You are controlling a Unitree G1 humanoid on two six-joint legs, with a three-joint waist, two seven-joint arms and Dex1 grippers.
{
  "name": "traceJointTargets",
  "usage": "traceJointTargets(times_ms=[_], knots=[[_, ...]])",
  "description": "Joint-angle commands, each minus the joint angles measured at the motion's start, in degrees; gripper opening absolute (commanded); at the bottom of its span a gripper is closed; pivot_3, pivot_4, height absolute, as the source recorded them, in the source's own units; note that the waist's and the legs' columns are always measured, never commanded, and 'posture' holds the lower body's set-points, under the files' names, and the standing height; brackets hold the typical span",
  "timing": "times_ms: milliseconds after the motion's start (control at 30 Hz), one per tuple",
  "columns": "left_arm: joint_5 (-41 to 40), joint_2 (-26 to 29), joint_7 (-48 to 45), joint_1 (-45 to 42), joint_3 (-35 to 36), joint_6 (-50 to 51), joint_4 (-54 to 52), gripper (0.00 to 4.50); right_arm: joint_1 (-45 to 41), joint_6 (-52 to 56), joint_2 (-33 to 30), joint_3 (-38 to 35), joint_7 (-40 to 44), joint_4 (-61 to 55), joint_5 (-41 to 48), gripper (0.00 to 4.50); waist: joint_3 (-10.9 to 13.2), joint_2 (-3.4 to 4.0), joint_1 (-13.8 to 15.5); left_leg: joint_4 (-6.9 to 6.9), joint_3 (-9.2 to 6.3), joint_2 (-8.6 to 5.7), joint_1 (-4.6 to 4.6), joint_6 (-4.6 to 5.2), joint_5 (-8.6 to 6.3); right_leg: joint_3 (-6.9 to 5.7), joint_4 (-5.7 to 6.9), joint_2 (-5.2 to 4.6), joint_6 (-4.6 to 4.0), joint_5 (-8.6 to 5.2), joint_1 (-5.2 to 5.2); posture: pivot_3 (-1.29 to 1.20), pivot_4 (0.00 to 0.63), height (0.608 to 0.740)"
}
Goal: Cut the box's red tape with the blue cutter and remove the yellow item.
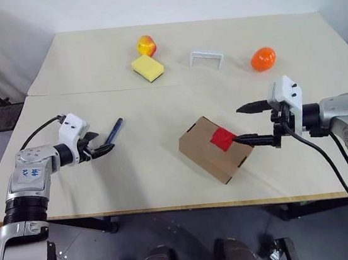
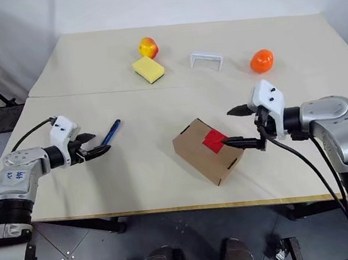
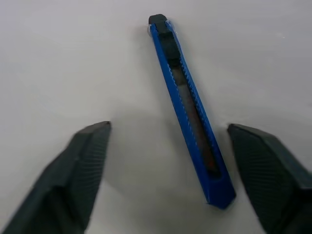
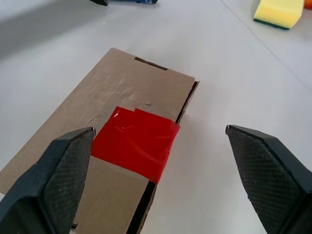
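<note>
While both grippers stand with fingers spread and holding nothing, the blue cutter [image 1: 114, 130] and the sealed box [image 1: 216, 149] lie on a pale table [image 1: 167, 175].

At the table's left side, the left gripper [image 2: 93, 145] sits low with its black fingers parted around the near end of the cutter; in its wrist view that end lies between the fingers [image 3: 80, 165], closer to one, with no contact visible. The right gripper [image 1: 253, 122] hovers at the right edge of the brown cardboard box, fingers wide apart, one above the other. The red tape [image 4: 134, 140] is stuck across the box's closed flap seam. Farther back lie a yellow sponge [image 1: 147, 68], a yellow-red apple [image 1: 146, 45], a white handle-shaped piece [image 1: 206, 58] and an orange fruit [image 1: 263, 59].
</note>
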Motion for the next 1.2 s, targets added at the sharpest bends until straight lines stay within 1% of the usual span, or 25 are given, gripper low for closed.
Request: traceJointTargets(times_ms=[33, 100, 200, 300, 333, 433, 533, 733, 867, 1033, 1100, 1200], knots=[[2.90, -1.04, 0.64, 0.69, -2.41, 2.10, 2.86, 2.92, -1.17, -0.41, -0.06, -1.44, -0.29, -0.87, 0.72, 4.50, -0.02, 0.03, 0.02, 0.00, 0.00, 0.00, 0.00, 0.00, 0.01, 0.00, 0.00, 0.00, 0.00, 0.00, 0.00, 0.00, 0.150, 0.740], [3.00, -1.22, 0.27, 0.57, -2.61, 2.33, 3.43, 2.53, -1.09, -0.48, 0.03, -1.52, -0.49, -0.90, 0.75, 4.50, -0.02, 0.04, 0.03, 0.01, 0.00, 0.00, 0.00, 0.00, 0.03, 0.01, 0.01, 0.00, 0.00, 0.00, 0.00, 0.00, 0.150, 0.740], [3.52, -1.35, 0.01, 0.55, -2.81, 1.67, 3.55, 1.74, -0.89, -0.84, -0.01, -1.56, -0.63, -0.74, 0.59, 4.50, -0.03, 0.05, 0.02, 0.01, 0.00, 0.00, 0.00, 0.01, 0.04, 0.01, 0.01, -0.01, 0.00, 0.00, 0.00, 0.00, 0.150, 0.740], [3.61, -1.27, -0.51, 0.17, -2.82, 2.02, 4.00, 1.74, -0.90, -1.03, 0.02, -1.69, -0.89, -0.69, 0.56, 4.50, -0.04, 0.07, 0.01, 0.01, 0.00, 0.00, 0.00, 0.00, 0.04, 0.01, 0.02, -0.01, 0.00, 0.00, 0.00, 0.00, 0.150, 0.740], [3.83, -1.22, -0.94, -0.08, -3.04, 1.40, 4.38, 1.35, -0.90, -1.13, 0.02, -1.72, -0.94, -0.68, 0.55, 4.50, -0.04, 0.07, 0.01, 0.01, 0.00, 0.00, 0.00, 0.00, 0.04, 0.01, 0.02, -0.01, 0.00, 0.00, 0.00, 0.00, 0.150, 0.740], [4.62, -1.20, -0.17, -0.70, -2.95, -0.18, 5.29, 0.73, -0.93, -1.28, 0.03, -1.69, -1.05, -0.69, 0.53, 4.50, -0.06, 0.09, -0.03, 0.01, 0.01, 0.00, 0.01, 0.00, 0.04, 0.01, 0.01, -0.01, 0.00, 0.00, 0.00, 0.00, 0.150, 0.740], [4.68, -1.24, -0.08, -0.92, -2.23, -3.38, 6.24, 0.73, -1.26, -1.50, 0.01, -1.71, -1.20, -0.67, 0.44, 4.50, -0.06, 0.10, -0.04, 0.01, 0.01, 0.00, 0.01, 0.00, 0.04, 0.01, 0.02, -0.01, 0.00, 0.00, 0.00, 0.00, 0.150, 0.740], [4.42, -0.41, -1.03, -0.29, -1.44, -6.31, 6.29, 0.73, -2.32, -1.43, 0.12, -1.54, -1.33, -1.12, 0.58, 4.50, -0.06, 0.10, -0.08, 0.02, 0.01, 0.01, 0.02, 0.00, 0.05, 0.02, 0.03, -0.01, 0.00, 0.00, 0.00, 0.00, 0.150, 0.740], [3.24, 1.20, -3.42, 1.68, -0.20, -7.88, 3.10, 0.73, -3.05, -1.45, 0.04, -1.37, -1.30, -1.89, 0.59, 4.50, -0.06, 0.10, -0.31, 0.01, 0.01, 0.01, 0.01, -0.01, 0.05, 0.01, 0.02, -0.01, 0.00, 0.00, 0.00, 0.00, 0.150, 0.740], [-3.33, 4.36, -9.19, 7.73, 5.47, -7.67, -7.91, 0.73, -5.83, 0.41, 0.77, -1.06, -1.43, -4.97, 2.32, 4.50, -0.05, 0.10, -1.76, -0.16, 0.03, 0.03, -0.08, -0.01, 0.05, -0.01, 0.01, -0.01, 0.00, 0.00, -0.20, 0.00, 0.150, 0.740], [-7.99, 6.03, -13.37, 12.06, 8.09, -5.57, -15.01, 0.73, -7.82, 1.90, 2.09, 0.63, -1.69, -7.59, 3.28, 4.50, 0.01, 0.01, -1.98, -0.17, 0.05, 0.05, -0.12, -0.02, 0.05, -0.03, 0.02, 0.00, 0.00, 0.00, -0.28, 0.00, 0.150, 0.740], [-11.44, 8.27, -16.85, 16.85, 9.36, -2.28, -22.53, 0.73, -9.62, 4.07, 3.56, 2.74, -1.69, -10.56, 4.19, 4.50, 0.05, -0.07, -1.99, -0.14, 0.09, 0.12, -0.21, -0.03, 0.04, 0.01, 0.21, 0.00, -0.01, 0.00, -0.46, 0.00, 0.150, 0.740]])
